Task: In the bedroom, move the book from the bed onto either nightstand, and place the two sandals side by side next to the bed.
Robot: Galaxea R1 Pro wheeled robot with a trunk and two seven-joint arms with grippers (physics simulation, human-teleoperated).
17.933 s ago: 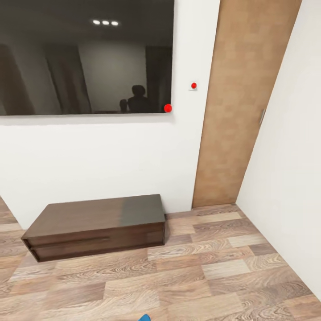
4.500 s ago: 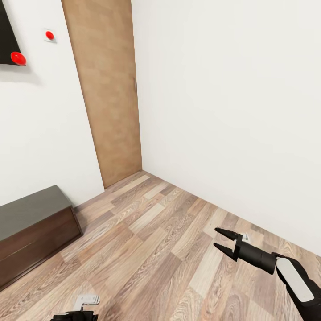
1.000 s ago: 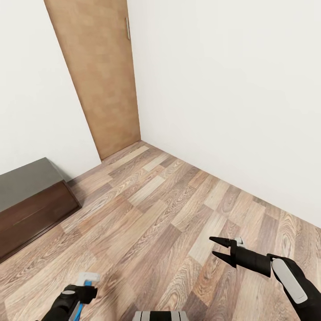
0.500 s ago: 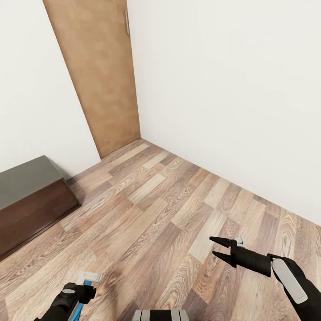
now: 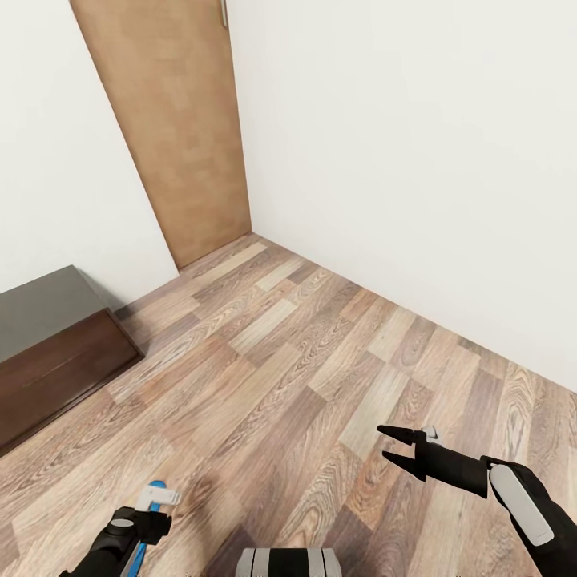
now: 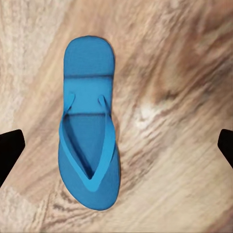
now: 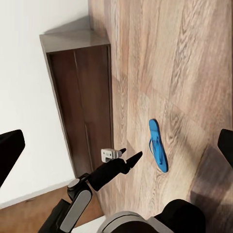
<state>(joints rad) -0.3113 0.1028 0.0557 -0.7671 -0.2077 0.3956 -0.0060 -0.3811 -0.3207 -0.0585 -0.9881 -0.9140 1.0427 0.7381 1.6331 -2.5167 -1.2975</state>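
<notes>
L gripper [image 6: 116,145] jaws wide, empty, over sandal [image 6: 90,121] on floor [image 5: 320,353]; R gripper [image 5: 391,446] open, empty.

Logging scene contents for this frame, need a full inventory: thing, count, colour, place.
sandal: 1, bright blue, flat on the wood floor under the left claw, not gripped
cabinet: 1, long and low, dark brown with a grey-looking top, against the white wall at head view's left
door: 1, light brown wood, closed, in the room corner
floor: 1, brown wood planks
walls: 2, white, meeting at the corner beside the door
left claw: 1, black, open, above the sandal
right claw: 1, black, open, holding nothing, over bare floor
robot base: 1, grey and black, bottom edge of head view
</notes>
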